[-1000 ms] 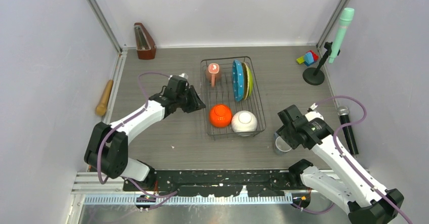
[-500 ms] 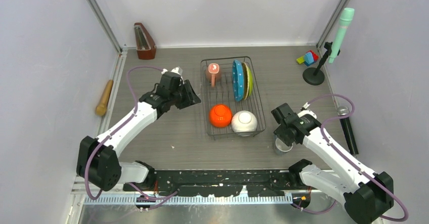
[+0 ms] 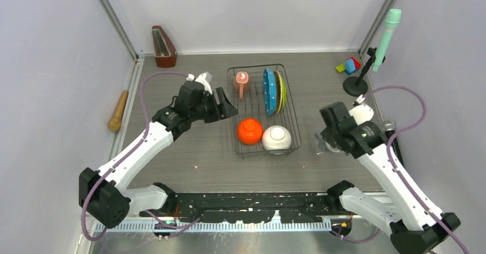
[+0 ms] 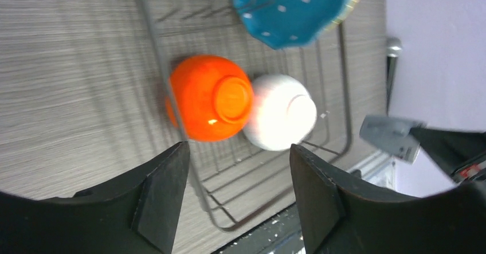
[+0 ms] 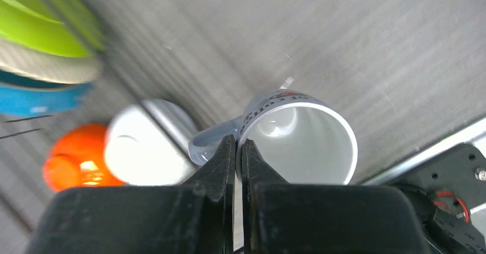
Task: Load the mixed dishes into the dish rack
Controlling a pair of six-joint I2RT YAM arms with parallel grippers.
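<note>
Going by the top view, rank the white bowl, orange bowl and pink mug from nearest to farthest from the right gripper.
From the right gripper, shut on the small grey-blue mug:
1. white bowl, near right corner of the dish rack.
2. orange bowl, just left of it.
3. pink floral mug, far left corner.

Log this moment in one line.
right claw: shut on small grey-blue mug | left claw: open, empty | mug: outside dark wire dish rack
</note>
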